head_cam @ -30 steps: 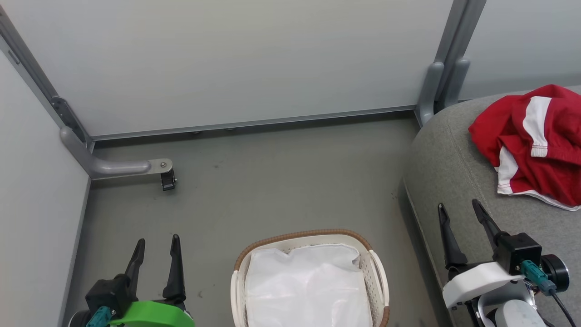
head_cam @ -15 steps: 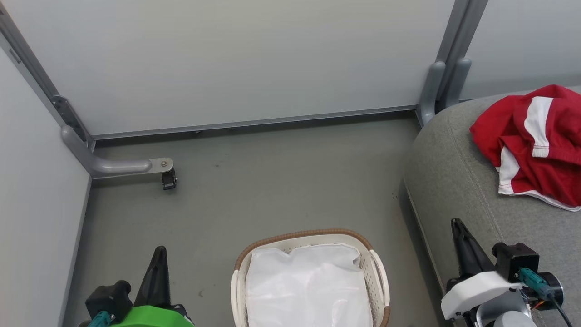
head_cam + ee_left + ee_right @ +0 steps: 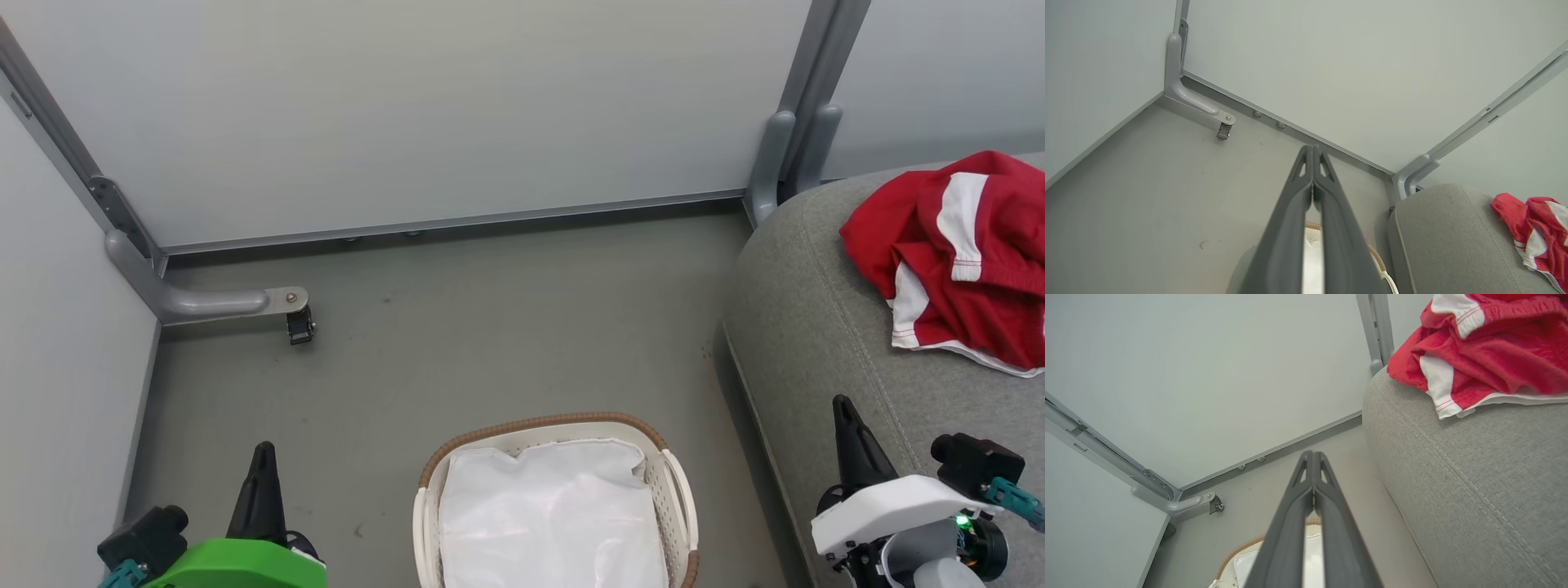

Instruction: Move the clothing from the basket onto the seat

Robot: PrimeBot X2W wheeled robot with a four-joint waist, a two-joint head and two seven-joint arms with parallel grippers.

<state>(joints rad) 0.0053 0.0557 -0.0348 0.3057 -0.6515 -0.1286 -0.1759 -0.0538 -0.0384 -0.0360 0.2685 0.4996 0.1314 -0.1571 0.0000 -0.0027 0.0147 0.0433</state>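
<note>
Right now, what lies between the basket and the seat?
Just a bare strip of floor separates the basket from the seat; the head view shows it.

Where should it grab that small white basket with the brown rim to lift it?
Probably by the side handle of the small white perforated plastic basket, coming from above: the handle arches clear of the wall, while the glossy white liner sheet covers the inside.
</note>
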